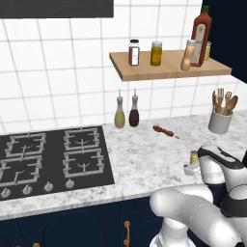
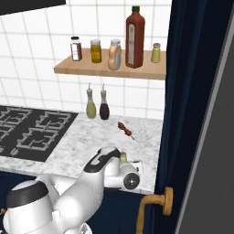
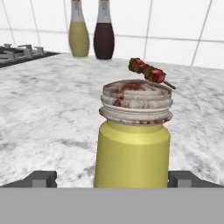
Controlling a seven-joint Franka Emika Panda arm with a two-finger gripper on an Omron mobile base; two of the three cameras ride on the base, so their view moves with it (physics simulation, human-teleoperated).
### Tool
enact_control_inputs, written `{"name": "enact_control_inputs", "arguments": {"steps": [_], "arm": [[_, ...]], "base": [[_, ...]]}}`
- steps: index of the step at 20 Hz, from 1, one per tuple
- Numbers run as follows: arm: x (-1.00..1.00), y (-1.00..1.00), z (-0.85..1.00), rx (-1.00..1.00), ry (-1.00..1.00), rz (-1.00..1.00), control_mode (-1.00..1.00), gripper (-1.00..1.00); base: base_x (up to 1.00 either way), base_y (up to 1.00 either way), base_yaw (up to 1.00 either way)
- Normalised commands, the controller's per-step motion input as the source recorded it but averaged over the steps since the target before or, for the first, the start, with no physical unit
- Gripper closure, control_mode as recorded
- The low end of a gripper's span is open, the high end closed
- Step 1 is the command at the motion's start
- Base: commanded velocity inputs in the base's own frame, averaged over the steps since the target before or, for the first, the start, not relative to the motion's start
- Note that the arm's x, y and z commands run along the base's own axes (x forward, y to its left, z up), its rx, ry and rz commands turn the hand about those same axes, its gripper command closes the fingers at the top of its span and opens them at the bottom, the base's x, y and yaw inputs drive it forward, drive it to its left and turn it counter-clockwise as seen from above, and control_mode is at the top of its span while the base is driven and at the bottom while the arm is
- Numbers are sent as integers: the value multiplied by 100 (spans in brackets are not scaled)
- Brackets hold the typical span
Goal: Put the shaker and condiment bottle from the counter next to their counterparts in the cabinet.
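Note:
The shaker (image 3: pixel 133 144), yellow-green with a grey stained top, stands upright on the marbled counter (image 1: pixel 140 159) near its front right edge. It also shows as a small cylinder in the base views, shaker (image 1: pixel 194 156) and shaker (image 2: pixel 123 157). My gripper (image 3: pixel 113 179) is open, low over the counter, with one dark fingertip on each side of the shaker and a gap only to the left one. The peach-orange condiment bottle (image 1: pixel 188 54) stands on the wooden cabinet shelf (image 1: pixel 164 71) beside the tall red-brown bottle (image 1: pixel 200 34). The twin shaker (image 1: pixel 208 50) sits at the shelf's right end.
A yellow cruet (image 1: pixel 119 113) and a dark cruet (image 1: pixel 134 112) stand against the tiled wall. A skewer (image 1: pixel 163 130) lies behind the shaker. A utensil holder (image 1: pixel 221 118) is at the right, the black hob (image 1: pixel 53 157) at the left. Two small jars (image 1: pixel 144 53) share the shelf.

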Motion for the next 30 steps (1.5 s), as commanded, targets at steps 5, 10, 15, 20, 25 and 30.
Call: {"name": "enact_control_inputs", "arguments": {"steps": [5,10,15,20,25,30], "arm": [[24,2,-9,0,0,0,-100,-100],[9,0,-5,0,0,0,-100,-100],[9,2,-6,0,0,-1,-100,100],[9,3,-3,0,0,-2,-100,100],[0,0,0,0,-4,-1,-100,100],[0,0,27,0,-10,-10,-100,100]], "base": [[0,0,0],[0,0,0],[0,0,0],[0,0,0],[0,0,0],[0,0,0]]}}
